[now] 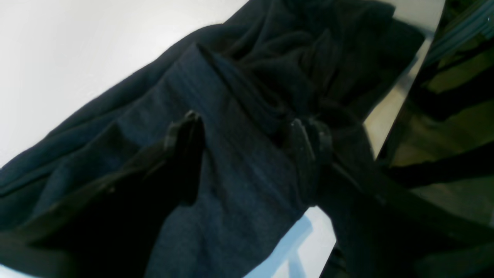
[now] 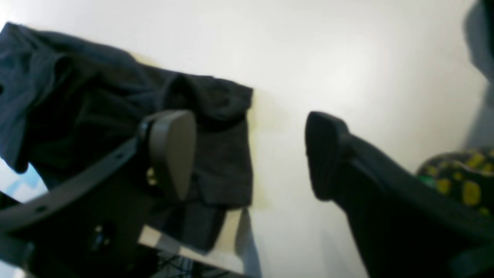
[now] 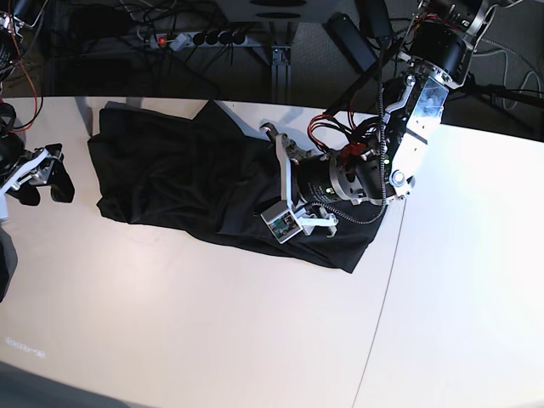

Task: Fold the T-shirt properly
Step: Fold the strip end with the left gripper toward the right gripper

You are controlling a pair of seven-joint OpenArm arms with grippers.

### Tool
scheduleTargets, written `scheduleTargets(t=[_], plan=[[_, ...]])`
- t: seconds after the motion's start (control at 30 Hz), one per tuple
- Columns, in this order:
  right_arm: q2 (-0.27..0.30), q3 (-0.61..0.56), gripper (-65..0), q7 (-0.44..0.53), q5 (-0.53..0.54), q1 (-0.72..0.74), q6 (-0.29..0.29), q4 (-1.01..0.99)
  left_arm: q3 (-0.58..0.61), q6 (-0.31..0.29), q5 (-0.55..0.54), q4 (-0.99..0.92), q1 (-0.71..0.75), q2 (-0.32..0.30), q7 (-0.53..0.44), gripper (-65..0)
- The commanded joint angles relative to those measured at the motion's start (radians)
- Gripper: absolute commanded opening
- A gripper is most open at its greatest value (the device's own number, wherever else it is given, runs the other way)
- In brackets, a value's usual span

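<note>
A: Plainly, the T-shirt (image 3: 195, 183) lies spread but rumpled across the far half of the table (image 3: 212, 331), with its right-hand end bunched under the left arm. The left tool (image 1: 247, 146) sits well above that bunched part, jaws spread apart with a band of dark cloth running below them; nothing shows them pinched on it.

B: So it holds nothing?

A: As far as the left wrist view shows, no. The cloth lies loose on the table below the fingers (image 1: 185, 154). The right tool (image 2: 251, 154) is well apart from the work, off by the table's left edge, gaping wide and empty; its wrist view shows only a sleeve or hem end of the shirt lying on the table behind one finger.

B: Where might this go wrong?

A: Three places, in the speaker's judgement. The fabric under the left tool is layered in folds, so closing there could catch several layers at once and drag a lump instead of one edge. That end also lies near the table's far side, so a careless pull might slide cloth over the edge. And with one arm far away, any lift by the left alone would likely let the soft knit sag and twist, spoiling a straight fold line.

B: And the print?

A: Not visible in these views.
</note>
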Motion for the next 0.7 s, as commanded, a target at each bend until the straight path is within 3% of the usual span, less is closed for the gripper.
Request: scheduleTargets(t=[0.0, 0.2, 0.43, 0.67], plan=[[0.016, 0.005, -20.7, 0.014, 0.017, -0.014, 0.043, 0.013, -0.016, 0.013, -0.013, 0.021, -0.019, 0.002, -0.007, -25.9], [0.016, 0.023, -20.7, 0.042, 0.0, -0.047, 0.043, -0.107, -0.143, 0.012, -0.01, 0.021, -0.019, -0.005, 0.07, -25.9], [0.016, 0.034, -20.7, 0.045, 0.071, -0.045, 0.045, -0.34, -0.243, 0.013, -0.052, 0.021, -0.019, -0.098, 0.076, -25.9], [-0.008, -0.057, -20.7, 0.025, 0.081, -0.044, 0.047, -0.376, -0.264, 0.013, -0.067, 0.02, -0.019, -0.154, 0.074, -25.9]])
